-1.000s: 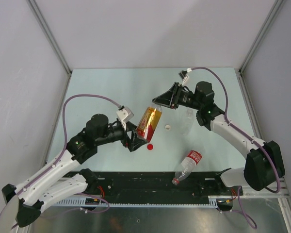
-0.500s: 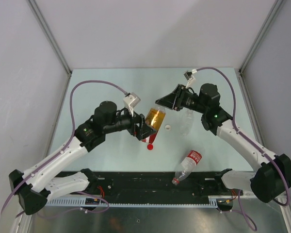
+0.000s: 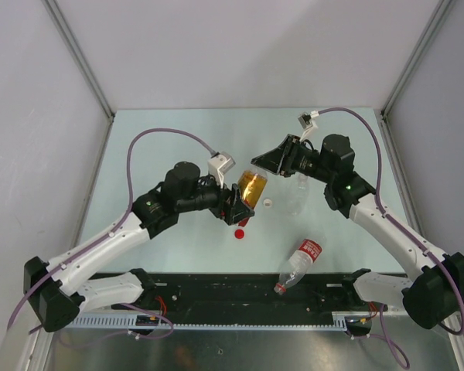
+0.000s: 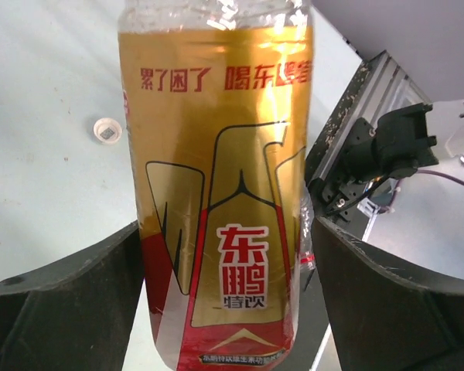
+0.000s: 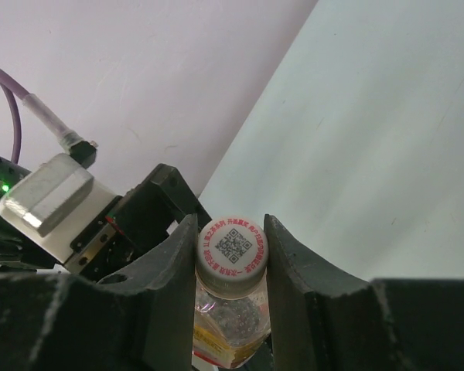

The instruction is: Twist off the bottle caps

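My left gripper (image 3: 240, 204) is open around the lower body of the short amber bottle (image 3: 254, 188) with the red-yellow label (image 4: 224, 193), which my right gripper holds tilted above the table. My right gripper (image 3: 257, 164) is shut on that bottle's white cap (image 5: 233, 247), a finger touching each side. A red cap (image 3: 240, 232) and a small white cap (image 3: 268, 204) lie loose on the table; the white one also shows in the left wrist view (image 4: 108, 130). A clear unlabelled bottle (image 3: 298, 193) lies under my right arm. A clear bottle with a red-white label (image 3: 300, 265) lies near the front edge.
The black rail (image 3: 216, 290) and the arm bases run along the near edge of the table. Grey walls (image 3: 240, 54) close the back and both sides. The pale green table top (image 3: 170, 139) shows at the back left.
My left arm has moved to the right, toward my right gripper. My right gripper now grips the cap.
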Tool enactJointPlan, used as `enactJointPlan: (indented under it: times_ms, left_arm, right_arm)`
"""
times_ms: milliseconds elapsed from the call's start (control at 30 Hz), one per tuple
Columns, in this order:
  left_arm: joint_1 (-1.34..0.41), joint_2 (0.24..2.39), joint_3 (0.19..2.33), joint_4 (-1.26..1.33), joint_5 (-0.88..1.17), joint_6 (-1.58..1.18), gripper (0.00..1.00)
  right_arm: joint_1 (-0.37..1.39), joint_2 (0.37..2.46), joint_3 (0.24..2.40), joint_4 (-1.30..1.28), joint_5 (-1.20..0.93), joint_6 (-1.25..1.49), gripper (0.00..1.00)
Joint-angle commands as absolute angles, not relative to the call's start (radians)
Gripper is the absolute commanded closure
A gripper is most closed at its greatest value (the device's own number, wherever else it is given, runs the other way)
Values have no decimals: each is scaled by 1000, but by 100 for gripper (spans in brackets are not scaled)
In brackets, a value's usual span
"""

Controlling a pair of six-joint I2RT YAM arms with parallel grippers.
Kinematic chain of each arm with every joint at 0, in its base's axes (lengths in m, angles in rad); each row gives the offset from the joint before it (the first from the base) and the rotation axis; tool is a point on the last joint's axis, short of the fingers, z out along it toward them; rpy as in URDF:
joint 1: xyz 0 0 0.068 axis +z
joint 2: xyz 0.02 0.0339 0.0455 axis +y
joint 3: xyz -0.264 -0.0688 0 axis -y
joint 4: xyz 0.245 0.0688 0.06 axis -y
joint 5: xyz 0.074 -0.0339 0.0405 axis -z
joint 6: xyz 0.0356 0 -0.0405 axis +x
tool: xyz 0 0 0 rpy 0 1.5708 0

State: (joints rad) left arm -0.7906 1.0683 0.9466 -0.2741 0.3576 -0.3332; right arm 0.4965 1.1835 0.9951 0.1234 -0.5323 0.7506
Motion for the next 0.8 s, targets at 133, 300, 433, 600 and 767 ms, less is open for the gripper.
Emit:
enactJointPlan:
  times_ms: [133, 300, 433, 600, 767]
  left_arm:
    - [-807, 1115, 930, -258, 370, -306, 23]
    - [-808, 1116, 937, -257, 383, -294, 46]
    - [-808, 1108, 932, -259, 371, -286, 61]
    - [-808, 1094, 921, -265, 331, -276, 64]
    - [-822, 1079, 922, -310, 235, -260, 66]
  right_arm:
    - [505, 1144, 1003, 135, -537, 725, 100]
    - [505, 1143, 1003, 130, -543, 719, 100]
    - [503, 1146, 1003, 142, -561, 716, 81]
    - [496, 1134, 1004, 175, -571, 722, 27]
    - [483, 1101, 1004, 141, -525, 692, 3]
